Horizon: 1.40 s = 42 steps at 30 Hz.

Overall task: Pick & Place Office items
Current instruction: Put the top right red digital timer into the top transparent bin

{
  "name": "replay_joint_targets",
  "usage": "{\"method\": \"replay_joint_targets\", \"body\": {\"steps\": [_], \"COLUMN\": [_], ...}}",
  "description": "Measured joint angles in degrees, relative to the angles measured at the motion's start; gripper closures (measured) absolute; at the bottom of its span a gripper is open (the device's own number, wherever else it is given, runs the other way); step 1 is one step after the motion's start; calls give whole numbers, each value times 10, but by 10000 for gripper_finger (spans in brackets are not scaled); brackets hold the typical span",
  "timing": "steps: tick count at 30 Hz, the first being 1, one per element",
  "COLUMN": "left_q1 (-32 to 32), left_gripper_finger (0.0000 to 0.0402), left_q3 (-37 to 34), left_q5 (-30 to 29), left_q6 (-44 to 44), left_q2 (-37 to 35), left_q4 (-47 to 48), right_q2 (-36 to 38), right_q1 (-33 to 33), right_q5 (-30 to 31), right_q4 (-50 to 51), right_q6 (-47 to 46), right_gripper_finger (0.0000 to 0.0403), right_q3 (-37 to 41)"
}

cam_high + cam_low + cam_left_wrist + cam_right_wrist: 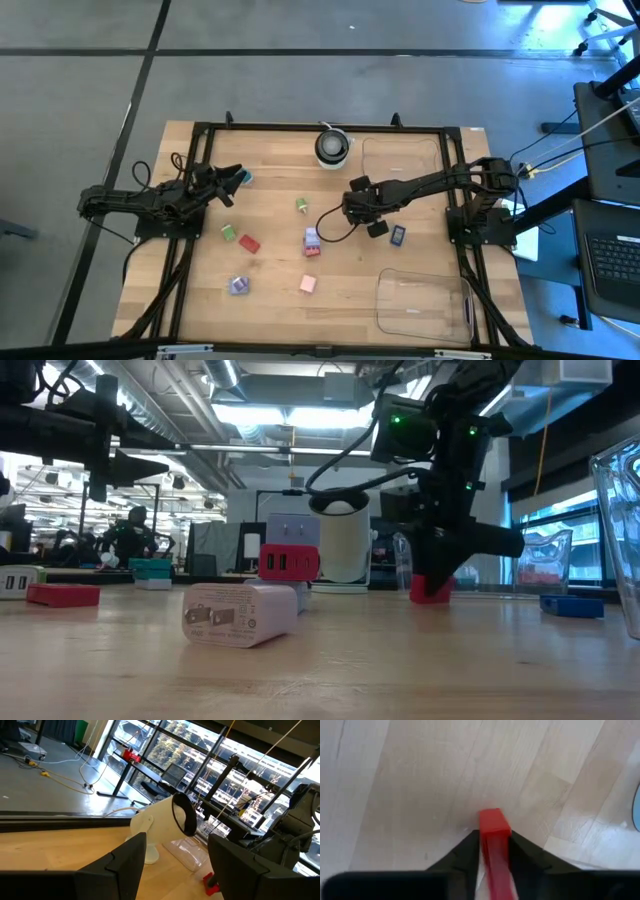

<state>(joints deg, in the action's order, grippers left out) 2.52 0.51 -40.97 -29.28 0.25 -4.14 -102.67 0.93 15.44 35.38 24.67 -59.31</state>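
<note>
Right tool (492, 851): closed on a red piece (494, 826), low over the middle of the tabletop (270, 300), near the round white-and-black object (332, 146); from table height the red piece (431, 589) sits at the wood.
Left tool (175, 865): fingers spread, nothing between them, raised at the left edge of the tabletop.
Loose pieces: green ones (301, 205) and (229, 232), a red one (249, 243), a lilac one (312, 237) above another red (310, 251), pink (308, 284), a lilac-blue one (238, 286), dark blue (397, 235) just beside the right arm.
Clear trays: one at the far right (402, 157), one at the near right corner (424, 302).
</note>
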Motion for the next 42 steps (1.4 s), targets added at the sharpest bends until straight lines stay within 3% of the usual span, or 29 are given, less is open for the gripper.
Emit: {"method": "replay_joint_targets", "body": {"steps": [3, 10, 19, 25, 33, 38, 42], "left_q1": [0, 0, 0, 0, 0, 0, 0], "left_gripper_finger": [192, 192, 192, 192, 192, 192, 192], "left_q3": [0, 0, 0, 0, 0, 0, 0], "left_q5": [0, 1, 1, 2, 2, 19, 63], "left_q6": [0, 0, -1, -2, -15, -15, -16], "left_q2": [0, 0, 0, 0, 0, 0, 0], "left_q4": [0, 0, 0, 0, 0, 0, -1], "right_q2": [0, 9, 129, 231, 273, 273, 273], "right_q1": [0, 3, 6, 11, 29, 33, 33], "right_q5": [0, 0, 1, 23, 105, 79, 60], "right_q4": [0, 1, -22, -157, -435, -552, -613], "right_q6": [0, -35, -116, -197, -178, -189, -255], "right_gripper_finger": [350, 342, 347, 338, 343, 339, 341], "right_q3": [0, 0, 0, 0, 0, 0, 0]}}
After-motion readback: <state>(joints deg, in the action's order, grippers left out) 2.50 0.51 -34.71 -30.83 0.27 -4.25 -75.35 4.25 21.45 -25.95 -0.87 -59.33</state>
